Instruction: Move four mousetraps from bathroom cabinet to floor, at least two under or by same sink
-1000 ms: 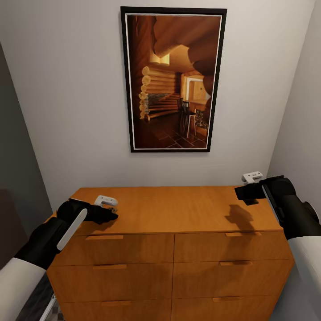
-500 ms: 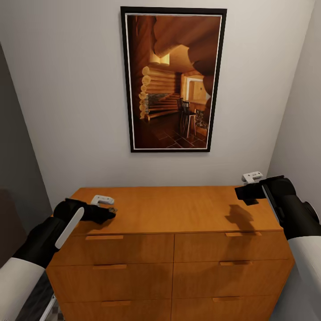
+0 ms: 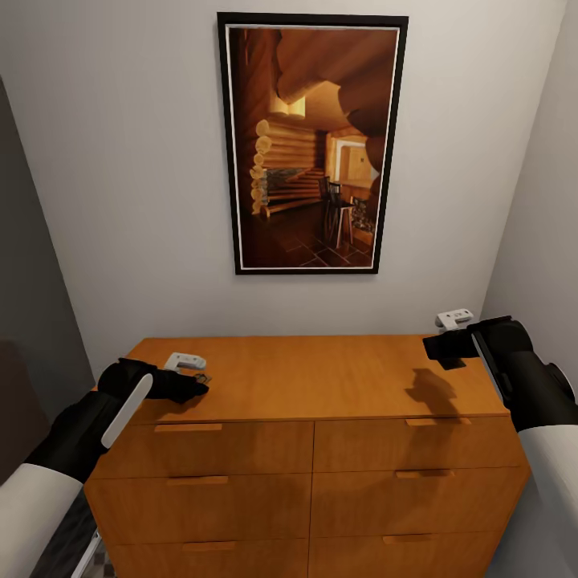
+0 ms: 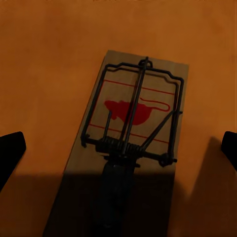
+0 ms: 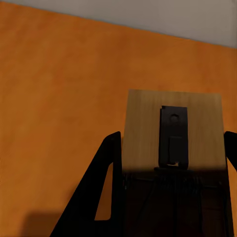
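Observation:
The orange-brown cabinet [image 3: 321, 377] stands against the wall, all its drawers closed. One mousetrap [image 4: 133, 113], a tan board with a dark wire bar and a red mouse print, lies flat on the cabinet top. My left gripper [image 4: 121, 148] hangs open right above it, a fingertip well out on each side; in the head view this gripper [image 3: 197, 388] is over the top's left end. My right gripper [image 3: 433, 347] is raised above the top's right end, shut on a second mousetrap [image 5: 148, 128] held between its fingers [image 5: 106, 187].
A large framed picture of a log cabin [image 3: 313, 144] hangs on the pale wall behind the cabinet. The right wall [image 3: 546, 225] runs close beside my right arm. A dark grey panel [image 3: 32, 281] borders the left side.
My left gripper has shifted slightly left and back over the cabinet top. The right arm has stayed still with its mousetrap.

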